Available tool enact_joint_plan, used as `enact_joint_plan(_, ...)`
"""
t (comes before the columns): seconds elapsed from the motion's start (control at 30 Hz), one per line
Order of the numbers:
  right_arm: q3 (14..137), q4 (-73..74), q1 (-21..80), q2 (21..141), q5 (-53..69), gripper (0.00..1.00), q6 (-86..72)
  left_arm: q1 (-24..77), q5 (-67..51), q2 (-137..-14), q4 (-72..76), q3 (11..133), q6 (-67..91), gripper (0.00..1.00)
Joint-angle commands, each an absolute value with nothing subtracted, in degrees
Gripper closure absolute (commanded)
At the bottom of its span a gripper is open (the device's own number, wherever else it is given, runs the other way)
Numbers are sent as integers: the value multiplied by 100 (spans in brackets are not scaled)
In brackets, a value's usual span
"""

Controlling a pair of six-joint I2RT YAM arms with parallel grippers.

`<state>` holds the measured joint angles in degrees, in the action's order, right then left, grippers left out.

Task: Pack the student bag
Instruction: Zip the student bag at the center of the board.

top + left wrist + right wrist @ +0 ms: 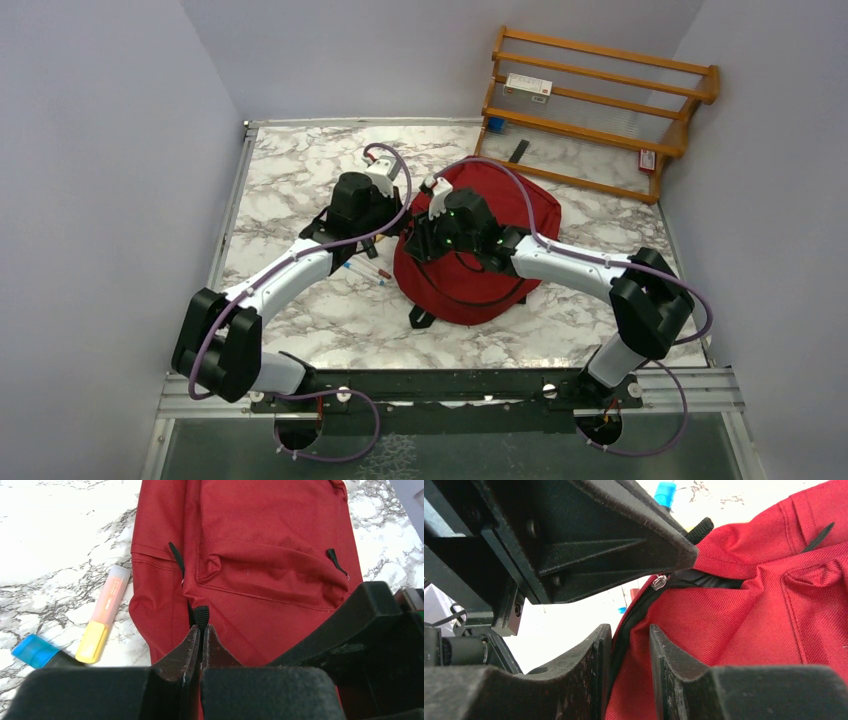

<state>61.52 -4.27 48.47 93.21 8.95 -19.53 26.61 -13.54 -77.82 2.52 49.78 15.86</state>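
Red student bag (525,210), opening step under way: left gripper (201,631) pinching black zipper pull (201,616); right gripper (630,632) part open around student bag edge, not yet gripping. Next move probably needing steady drag on pull.

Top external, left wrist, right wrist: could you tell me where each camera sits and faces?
Top external: above, behind the bases, looking down at table and student bag; left arm, right arm show.
Left wrist: on the left arm, facing the bag; left gripper shows.
Right wrist: low by the bag's zipper; right gripper shows.
Shared: all see the bag.
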Motion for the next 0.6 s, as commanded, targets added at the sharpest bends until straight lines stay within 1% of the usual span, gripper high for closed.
enact_joint_plan(0.0, 5971, -378, 4943, 9379, 1236, 62, -1841, 2743, -1516, -7842, 560, 5045, 1669, 100)
enact_joint_plan(0.13, 5854, -216, 4986, 9362, 980, 55, -1759, 2799, -1510, -7872, 577, 5045, 1685, 100)
enact_joint_plan(0.2, 5787, -222, 4999, 9344, 949, 55, -1765, 2816, -1504, -7874, 574, 5038, 1687, 100)
enact_joint_plan(0.23, 5763, -235, 4998, 9347, 943, 57, -1766, 2825, -1496, -7881, 579, 5036, 1690, 100)
enact_joint_plan(0.3, 5748, -218, 5004, 9357, 922, 64, -1762, 2837, -1494, -7882, 572, 5036, 1689, 100)
enact_joint_plan(0.43, 5613, -219, 5003, 9238, 944, 86, -1725, 2839, -1371, -7852, 547, 5036, 1695, 100)
enact_joint_plan(0.5, 5441, -347, 5009, 9079, 1060, 93, -1693, 2839, -1208, -7831, 497, 5020, 1747, 100)
enact_joint_plan(0.57, 5274, -424, 5006, 8896, 1226, 96, -1650, 2839, -1049, -7812, 457, 4987, 1794, 100)
